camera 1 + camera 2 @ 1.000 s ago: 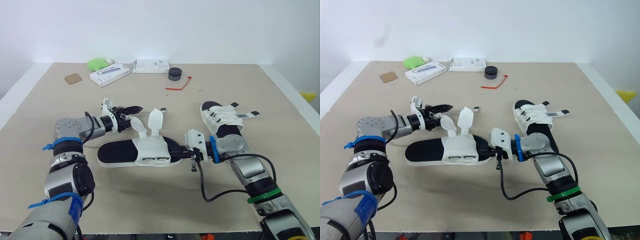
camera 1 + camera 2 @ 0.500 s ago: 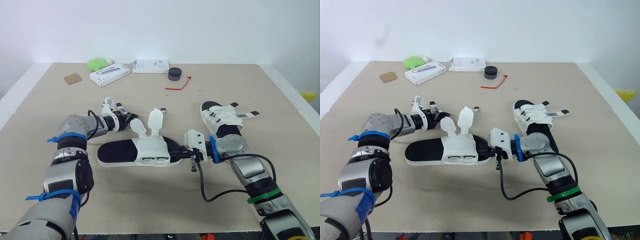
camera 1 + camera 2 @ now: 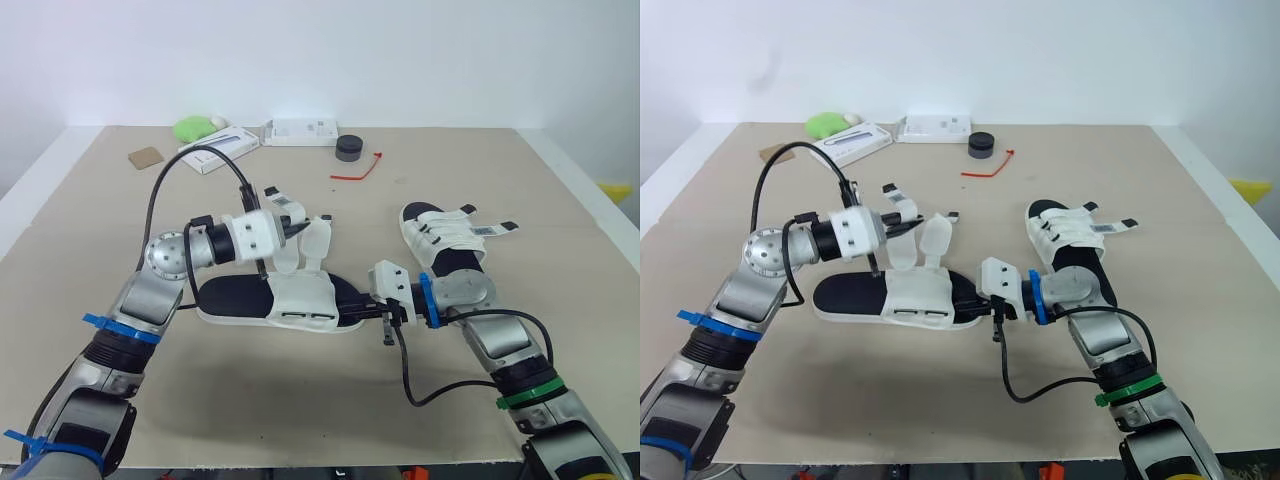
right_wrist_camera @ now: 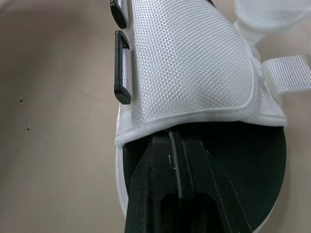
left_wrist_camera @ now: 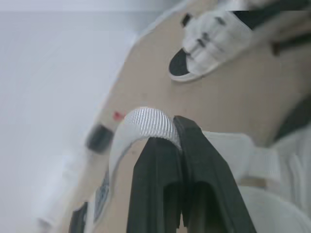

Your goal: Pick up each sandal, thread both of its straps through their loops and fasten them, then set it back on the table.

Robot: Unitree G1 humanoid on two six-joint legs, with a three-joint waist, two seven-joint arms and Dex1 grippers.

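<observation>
- The open white-and-black sandal (image 3: 280, 300) lies on the beige table (image 3: 300, 410). It is pinned at one end, where the right gripper (image 4: 175, 141) has its fingers pinched narrow on the black footbed, at the upper's edge.
- A second, fastened white sandal (image 3: 445, 235) sits beyond the right fingers, apart from the work; I judge that one finished.
- The left gripper (image 5: 172, 136) has swung up over the last second. Its fingers are now clamped partway along a white woven strap (image 5: 146, 121), so threading can begin.
- The other upright strap (image 3: 283, 258) stands just beside the left fingers and may snag.
- The black loops (image 4: 122, 87) lie just ahead of the right fingers, across the upper from the held strap.
- White boxes (image 3: 300, 131), a black round cap (image 3: 349, 147) and a red tie (image 3: 360, 172) lie well beyond both grippers, out of the way.
</observation>
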